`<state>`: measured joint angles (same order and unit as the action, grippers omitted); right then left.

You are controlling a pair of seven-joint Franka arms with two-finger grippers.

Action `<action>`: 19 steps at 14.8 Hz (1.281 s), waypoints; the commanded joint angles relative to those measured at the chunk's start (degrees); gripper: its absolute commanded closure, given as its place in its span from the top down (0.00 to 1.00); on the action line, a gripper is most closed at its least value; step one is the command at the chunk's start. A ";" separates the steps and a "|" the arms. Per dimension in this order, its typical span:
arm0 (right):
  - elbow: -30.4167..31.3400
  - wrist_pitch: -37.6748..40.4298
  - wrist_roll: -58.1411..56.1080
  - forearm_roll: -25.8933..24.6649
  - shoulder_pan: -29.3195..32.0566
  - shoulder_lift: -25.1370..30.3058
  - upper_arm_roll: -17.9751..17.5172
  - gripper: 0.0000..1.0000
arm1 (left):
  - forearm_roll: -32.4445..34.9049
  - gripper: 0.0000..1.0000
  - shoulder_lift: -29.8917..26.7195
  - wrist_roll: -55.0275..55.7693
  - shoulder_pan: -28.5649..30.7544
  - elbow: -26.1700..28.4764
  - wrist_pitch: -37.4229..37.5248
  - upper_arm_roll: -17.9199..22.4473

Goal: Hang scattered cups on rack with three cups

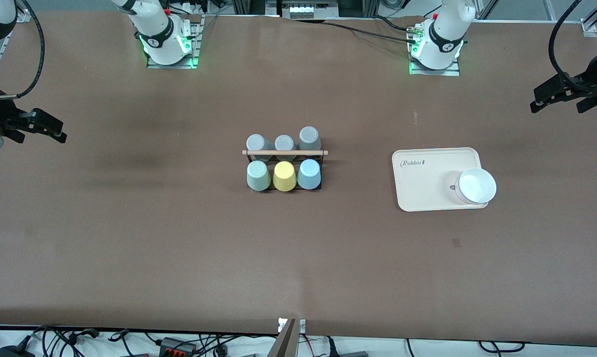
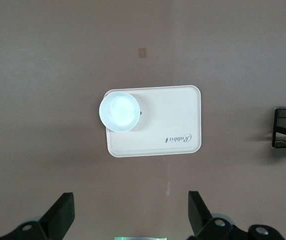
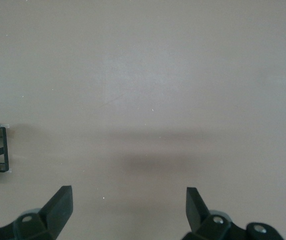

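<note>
Mint cup and blue cup sit on rack (beside yellow).

Both arms wait, drawn back to their own ends of the bench. Left gripper hangs over the bench's edge at the left arm's end, jaws wide apart, nothing held. Right gripper hangs likewise at the right arm's end, jaws spread, empty.

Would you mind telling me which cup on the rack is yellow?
The yellow cup is the middle one of the row nearer the front camera, between the mint green cup and the light blue cup.
</note>
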<state>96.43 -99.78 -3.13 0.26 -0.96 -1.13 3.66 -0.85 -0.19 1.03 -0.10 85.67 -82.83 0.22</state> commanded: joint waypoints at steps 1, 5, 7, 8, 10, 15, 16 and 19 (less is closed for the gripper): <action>1.31 -0.51 -0.74 -0.61 0.51 1.40 -0.76 1.00 | 1.37 1.00 1.07 0.20 -0.07 -1.99 0.83 0.05; 1.31 -0.68 -0.65 -0.35 2.98 1.40 -4.01 1.00 | 1.29 1.00 1.16 -0.33 -0.16 -1.99 0.83 -0.22; 1.39 -0.33 -0.91 -0.44 2.89 1.92 -4.01 1.00 | 1.29 1.00 1.16 -0.33 -0.16 -1.91 0.91 -0.22; 1.74 -0.24 -0.91 -0.53 2.89 2.45 -4.01 1.00 | 1.03 1.00 1.24 -0.24 -0.16 -1.99 0.83 -0.22; 1.83 0.37 -0.91 -0.44 2.98 2.98 -3.93 1.00 | 0.59 1.00 1.16 -0.33 -0.07 -1.99 0.83 -0.22; 1.92 0.72 -0.91 -0.53 2.98 3.07 -3.93 1.00 | 0.15 1.00 1.07 -0.42 -0.07 -1.99 0.83 -0.31; 2.10 0.81 -0.91 -0.53 2.98 3.50 -3.93 1.00 | -0.11 1.00 1.07 -0.42 -0.07 -1.99 0.83 -0.22; 2.45 0.81 -0.91 -0.53 2.89 3.59 -3.93 1.00 | -0.11 1.00 1.16 -0.07 -0.16 -2.08 0.92 -0.22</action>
<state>97.00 -99.05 -3.13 0.26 0.78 0.59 0.86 -0.68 0.07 0.99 -0.16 85.56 -82.83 0.04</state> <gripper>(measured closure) 0.000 0.000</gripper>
